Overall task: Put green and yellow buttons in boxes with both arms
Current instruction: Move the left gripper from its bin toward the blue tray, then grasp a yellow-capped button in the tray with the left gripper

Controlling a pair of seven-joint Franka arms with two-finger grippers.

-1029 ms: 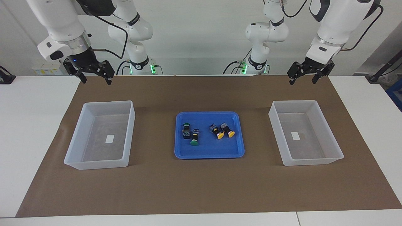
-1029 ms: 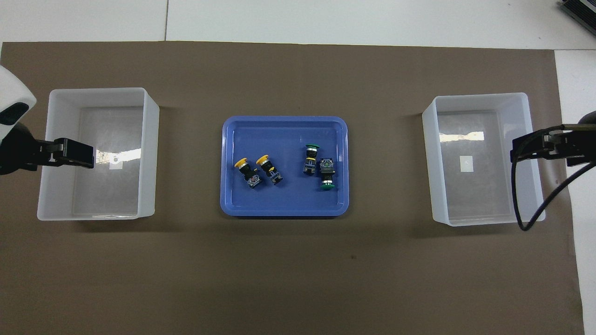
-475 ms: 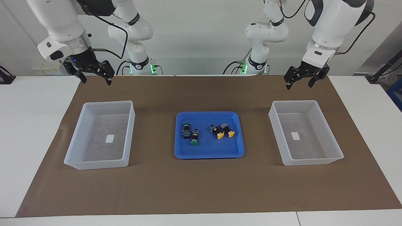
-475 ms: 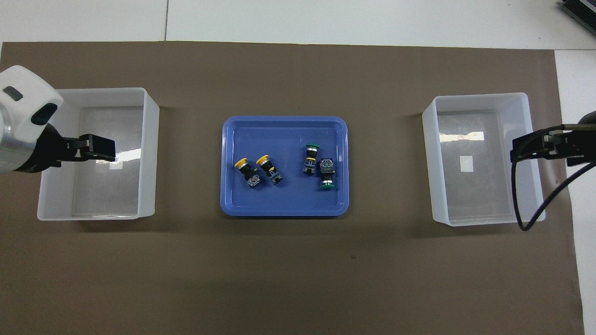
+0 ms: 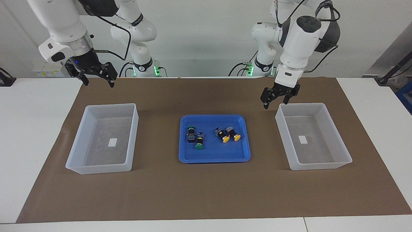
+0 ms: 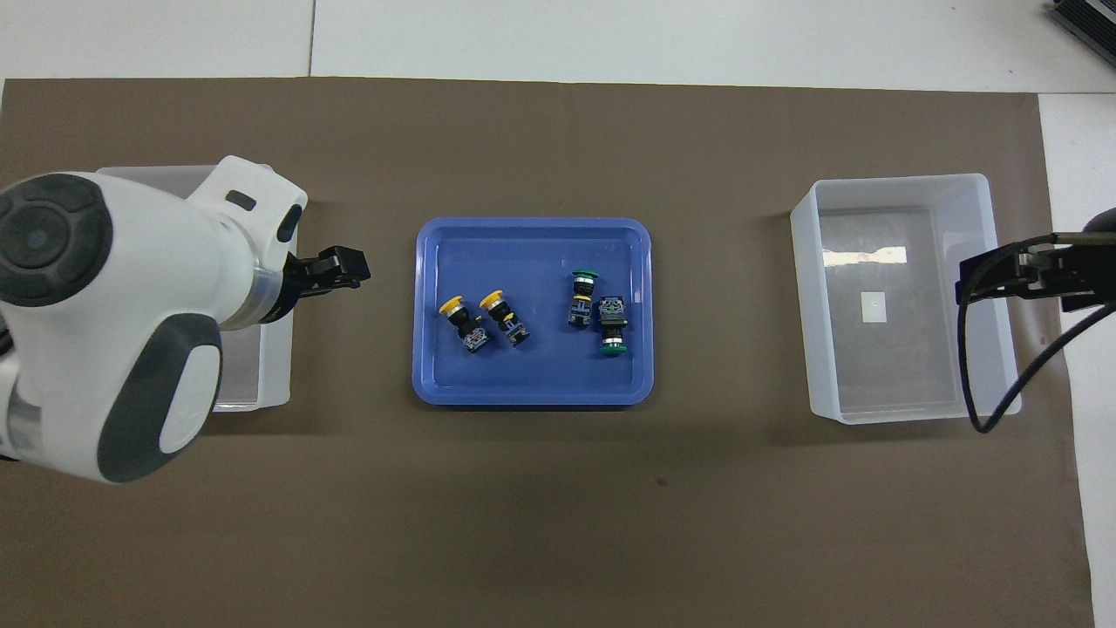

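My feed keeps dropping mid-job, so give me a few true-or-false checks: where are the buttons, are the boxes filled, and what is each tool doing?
1. All four buttons lie in the blue tray. True: the two green buttons and two yellow buttons are all there.
2. The box at the right arm's end already holds a button. False: only a white label shows inside it.
3. The left tool is up over the mat between the tray and the box at the left arm's end. True.
4. The left tool carries a yellow button. False: it is open and empty.
5. The right tool is reaching into the tray. False: it waits, open, over the box at the right arm's end.
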